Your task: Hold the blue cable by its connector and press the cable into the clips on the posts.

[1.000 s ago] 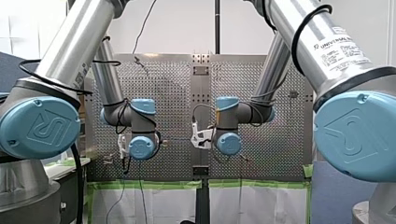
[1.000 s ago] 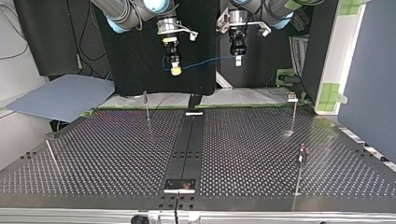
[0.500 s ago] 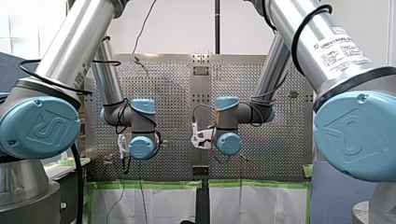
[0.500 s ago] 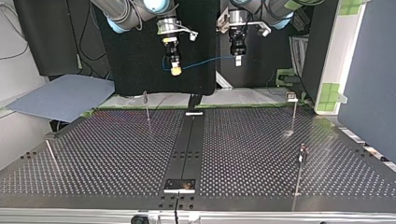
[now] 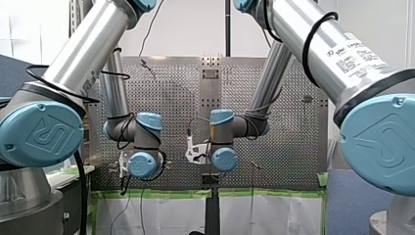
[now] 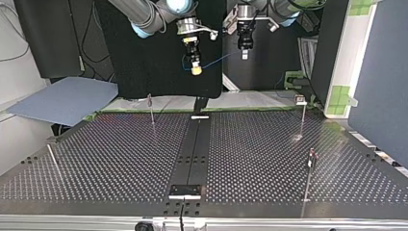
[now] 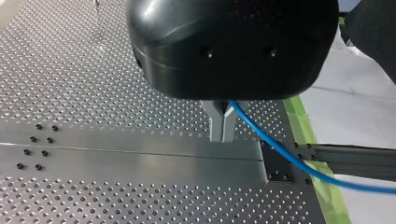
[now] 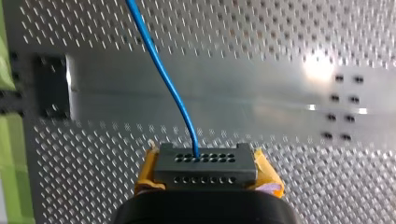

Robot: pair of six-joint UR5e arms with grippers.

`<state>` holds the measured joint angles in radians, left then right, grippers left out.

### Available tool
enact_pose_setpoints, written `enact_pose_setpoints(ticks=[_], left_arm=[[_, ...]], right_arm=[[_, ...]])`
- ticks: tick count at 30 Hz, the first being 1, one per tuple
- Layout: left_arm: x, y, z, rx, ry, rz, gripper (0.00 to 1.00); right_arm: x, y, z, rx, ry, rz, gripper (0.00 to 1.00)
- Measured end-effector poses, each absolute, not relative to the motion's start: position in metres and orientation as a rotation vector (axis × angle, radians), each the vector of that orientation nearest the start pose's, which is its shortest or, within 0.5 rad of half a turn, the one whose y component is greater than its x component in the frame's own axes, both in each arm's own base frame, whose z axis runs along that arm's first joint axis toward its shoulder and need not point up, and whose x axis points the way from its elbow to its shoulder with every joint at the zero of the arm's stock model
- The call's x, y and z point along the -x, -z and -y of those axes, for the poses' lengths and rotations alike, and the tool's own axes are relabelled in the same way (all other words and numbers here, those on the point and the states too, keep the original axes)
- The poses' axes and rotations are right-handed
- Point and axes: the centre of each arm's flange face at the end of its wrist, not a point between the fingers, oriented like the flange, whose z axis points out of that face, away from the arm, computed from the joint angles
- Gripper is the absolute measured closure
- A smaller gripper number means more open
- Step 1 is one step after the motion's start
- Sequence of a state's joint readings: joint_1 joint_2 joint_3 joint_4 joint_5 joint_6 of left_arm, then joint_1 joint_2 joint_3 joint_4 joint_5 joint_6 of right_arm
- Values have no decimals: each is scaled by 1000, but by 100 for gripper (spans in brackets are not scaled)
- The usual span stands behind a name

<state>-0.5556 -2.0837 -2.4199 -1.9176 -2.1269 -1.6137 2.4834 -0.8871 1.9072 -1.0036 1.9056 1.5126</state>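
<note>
Blue cable (image 6: 217, 58) hangs above the bench (image 6: 120, 159), strung between both tools. My right tool (image 6: 195, 70) clamps its dark connector (image 8: 205, 165). Farther along, my left tool (image 7: 222, 126) pinches the cable.

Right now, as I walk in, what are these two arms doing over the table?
Both arms hold one blue cable in the air above the perforated table. My right gripper, with yellow pads, is shut on the dark connector. My left gripper is shut on the cable further along. The cable hangs between them, away from the thin posts, so it sits in no clip yet.
</note>
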Motion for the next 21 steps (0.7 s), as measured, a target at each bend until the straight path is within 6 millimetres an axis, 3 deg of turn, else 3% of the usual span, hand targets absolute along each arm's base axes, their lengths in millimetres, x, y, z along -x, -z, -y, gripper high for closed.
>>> enact_pose_setpoints(ticks=[6, 11, 21], left_arm=[[-263, -38, 258, -23, -28, -1690, 98], [-263, -38, 258, -23, -28, -1691, 98], [-267, -52, 255, 29, -6, -1661, 98]], right_arm=[[-521, -31, 243, -1713, -1565, 798, 100], [-521, -19, 236, -1739, -1552, 795, 100], [-528, -53, 239, -1679, -1610, 865, 100]])
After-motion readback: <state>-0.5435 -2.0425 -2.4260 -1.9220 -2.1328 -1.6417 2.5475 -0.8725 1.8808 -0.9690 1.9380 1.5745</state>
